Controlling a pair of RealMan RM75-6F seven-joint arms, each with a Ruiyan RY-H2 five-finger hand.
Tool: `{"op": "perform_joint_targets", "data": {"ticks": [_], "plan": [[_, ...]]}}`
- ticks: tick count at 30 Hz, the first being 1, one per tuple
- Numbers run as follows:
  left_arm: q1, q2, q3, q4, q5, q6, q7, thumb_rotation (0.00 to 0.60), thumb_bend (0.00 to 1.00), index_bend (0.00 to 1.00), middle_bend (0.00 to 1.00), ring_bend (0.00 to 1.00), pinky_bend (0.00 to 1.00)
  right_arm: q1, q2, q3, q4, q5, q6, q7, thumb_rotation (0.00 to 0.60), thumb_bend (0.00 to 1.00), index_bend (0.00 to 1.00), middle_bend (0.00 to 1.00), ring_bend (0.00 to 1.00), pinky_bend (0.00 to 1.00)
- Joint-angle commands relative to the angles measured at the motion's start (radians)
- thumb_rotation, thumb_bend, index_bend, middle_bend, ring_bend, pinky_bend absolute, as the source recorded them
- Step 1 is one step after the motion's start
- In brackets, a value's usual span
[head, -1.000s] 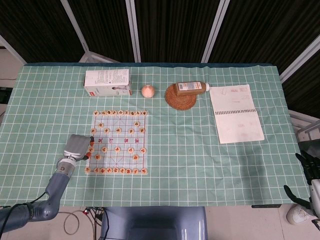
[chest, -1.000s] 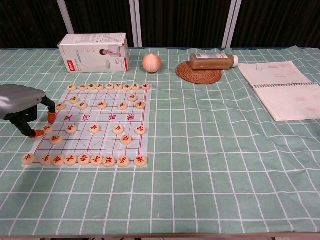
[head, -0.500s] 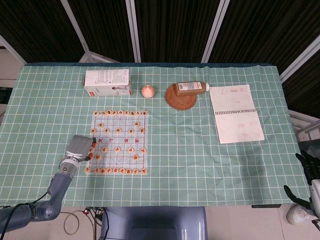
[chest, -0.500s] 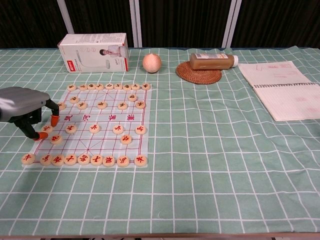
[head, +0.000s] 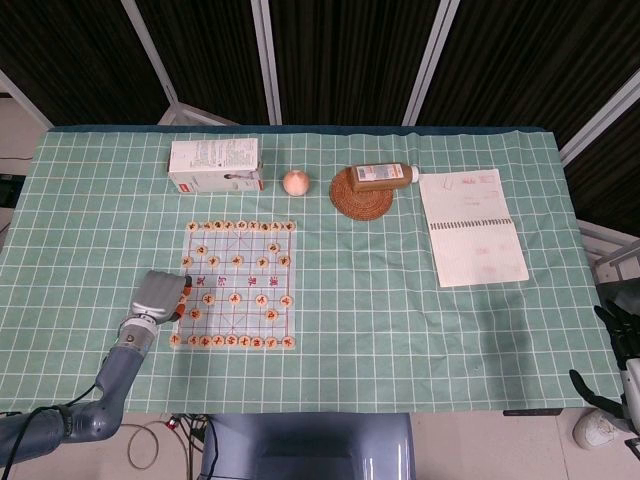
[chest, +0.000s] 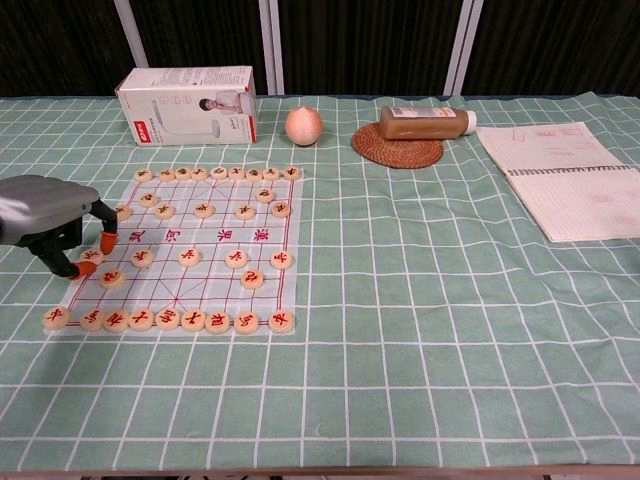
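A Chinese chess board sheet (head: 222, 283) (chest: 215, 236) lies on the green checked cloth, with several round wooden pieces on it. My left hand (head: 155, 297) (chest: 48, 212) is down at the board's left edge. Its orange fingertips (chest: 105, 241) stand on either side of one piece (chest: 92, 257) in the left column, which still lies flat on the board. I cannot tell whether they touch it. My right hand (head: 612, 332) is dark, hangs off the table's right edge with its fingers apart, and holds nothing.
At the back stand a white box (head: 214, 165) (chest: 187, 104), a round peach-coloured fruit (head: 295, 182) (chest: 304, 126) and a brown bottle (head: 383, 177) (chest: 425, 122) lying on a woven coaster (head: 360, 203) (chest: 398, 154). An open notebook (head: 472, 240) (chest: 570, 180) lies at the right.
My left hand has shifted a little right onto the board's edge, and its fingertips have drawn closer around the piece. The right hand has barely moved.
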Motion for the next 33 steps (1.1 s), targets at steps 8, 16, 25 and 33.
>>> {"op": "perform_joint_targets", "data": {"ticks": [8,16,25,33], "plan": [[-0.004,0.015,-0.011,-0.003,0.008,0.008,-0.011,0.600,0.35,0.51,1.00,1.00,0.98,-0.001,0.000,0.000,-0.002,0.004,-0.002,0.003,0.600,0.37,0.00,0.00,0.00,0.00],[-0.017,0.018,-0.028,0.004,0.006,0.009,-0.013,0.600,0.35,0.51,1.00,1.00,0.98,-0.001,0.002,-0.001,-0.007,0.006,-0.006,0.005,0.600,0.37,0.00,0.00,0.00,0.00],[-0.031,-0.005,-0.032,0.031,-0.010,0.001,-0.003,0.600,0.35,0.51,1.00,1.00,0.98,-0.002,0.005,0.000,-0.010,0.009,-0.009,0.007,0.600,0.37,0.00,0.00,0.00,0.00],[-0.033,-0.020,-0.028,0.054,-0.012,0.000,-0.005,0.600,0.35,0.50,1.00,1.00,0.98,-0.002,0.006,0.000,-0.012,0.011,-0.010,0.009,0.600,0.37,0.00,0.00,0.00,0.00]]}}
